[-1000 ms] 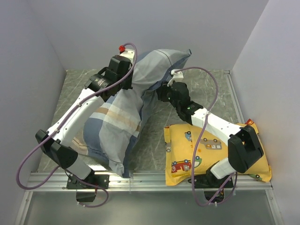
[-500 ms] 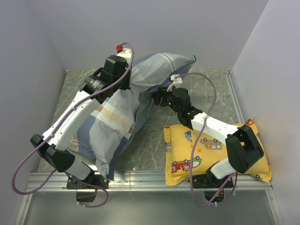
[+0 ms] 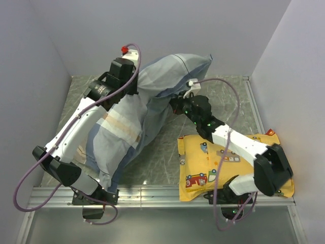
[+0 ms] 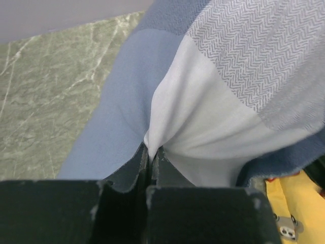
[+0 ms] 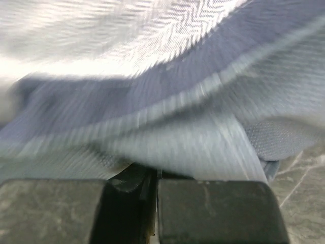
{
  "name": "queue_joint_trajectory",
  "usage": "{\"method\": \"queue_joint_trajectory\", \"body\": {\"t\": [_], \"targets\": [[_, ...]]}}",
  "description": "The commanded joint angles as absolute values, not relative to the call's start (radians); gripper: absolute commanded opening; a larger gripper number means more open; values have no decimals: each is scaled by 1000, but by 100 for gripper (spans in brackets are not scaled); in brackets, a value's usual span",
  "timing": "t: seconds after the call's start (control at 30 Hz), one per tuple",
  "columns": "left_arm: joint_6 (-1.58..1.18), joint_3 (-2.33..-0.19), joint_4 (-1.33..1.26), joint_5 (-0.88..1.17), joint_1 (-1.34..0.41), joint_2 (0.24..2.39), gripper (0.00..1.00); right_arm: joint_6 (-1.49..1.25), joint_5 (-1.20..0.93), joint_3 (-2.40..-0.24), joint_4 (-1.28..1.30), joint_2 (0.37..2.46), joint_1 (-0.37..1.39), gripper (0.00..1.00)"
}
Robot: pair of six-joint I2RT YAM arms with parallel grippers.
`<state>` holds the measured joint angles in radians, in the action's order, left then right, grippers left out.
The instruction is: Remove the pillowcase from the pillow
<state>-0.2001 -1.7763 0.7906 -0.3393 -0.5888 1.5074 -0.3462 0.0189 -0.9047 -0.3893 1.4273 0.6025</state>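
The pillowcase [image 3: 152, 101] looks empty, the pillow out on the table; removal is done. Left jaws pinch a fold tight; right jaws, blurred, seemingly likewise.

- The bunched pillowcase [image 3: 152, 96] fills the space between the left hand [image 4: 151, 152] and the right hand [image 5: 155, 175].
- The yellow pillow [image 3: 198, 162] lies under the forearm of the right hand.
- Bare worktop [image 3: 231, 99] lies to its right.
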Motion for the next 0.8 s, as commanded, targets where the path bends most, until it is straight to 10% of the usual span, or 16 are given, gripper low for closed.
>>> {"method": "queue_joint_trajectory", "body": {"t": [0.0,0.53,0.77], "targets": [[-221,-1911,601,-397,-520,1453,1,-327,24,-933,-378,1249,643,0],[-304,-2381,816,-244,-239,1954,18,-246,-22,-1408,-20,1281,851,0],[-330,-2209,695,-132,-239,1815,73,-198,81,-1698,136,1443,853,0]]}}
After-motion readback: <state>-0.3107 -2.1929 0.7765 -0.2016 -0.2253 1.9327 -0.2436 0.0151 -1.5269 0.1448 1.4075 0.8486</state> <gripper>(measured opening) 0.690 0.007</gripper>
